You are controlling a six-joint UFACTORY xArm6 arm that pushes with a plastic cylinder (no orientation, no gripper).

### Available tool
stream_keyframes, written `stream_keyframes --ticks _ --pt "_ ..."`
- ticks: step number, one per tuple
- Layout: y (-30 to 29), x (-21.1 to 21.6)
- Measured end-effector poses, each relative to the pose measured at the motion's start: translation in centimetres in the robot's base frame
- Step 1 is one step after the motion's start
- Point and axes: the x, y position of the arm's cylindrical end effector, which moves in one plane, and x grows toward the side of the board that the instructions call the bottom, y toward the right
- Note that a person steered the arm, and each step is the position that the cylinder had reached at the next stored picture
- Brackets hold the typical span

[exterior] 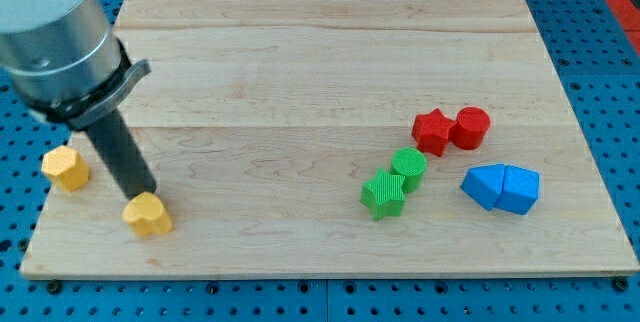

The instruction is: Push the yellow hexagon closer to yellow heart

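Note:
The yellow hexagon point(65, 168) lies at the board's left edge. The yellow heart point(148, 214) lies to its lower right, near the view's bottom left. My tip point(145, 194) is at the end of the dark rod, right at the heart's upper edge and to the right of the hexagon. The rod stands between the two yellow blocks. Whether the tip touches the heart cannot be told.
A red star point(432, 131) and a red cylinder point(470, 127) sit together at the right. A green cylinder point(408, 166) and a green star point(384, 194) touch below them. Two blue blocks point(500, 187) lie at the far right. The wooden board point(300, 62) rests on a blue pegboard.

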Motion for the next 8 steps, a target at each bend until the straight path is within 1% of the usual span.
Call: stream_keyframes --ticks 1,2,3,4,5,6,7,8 --pt "-2.8 3.3" --pt "1.5 1.5" --pt "12.1 0.3" --pt "5.9 -0.2" --pt "5.6 -9.2" --pt "-2.1 -10.5" --pt "-8.8 -8.8" --pt "-7.0 -5.2"
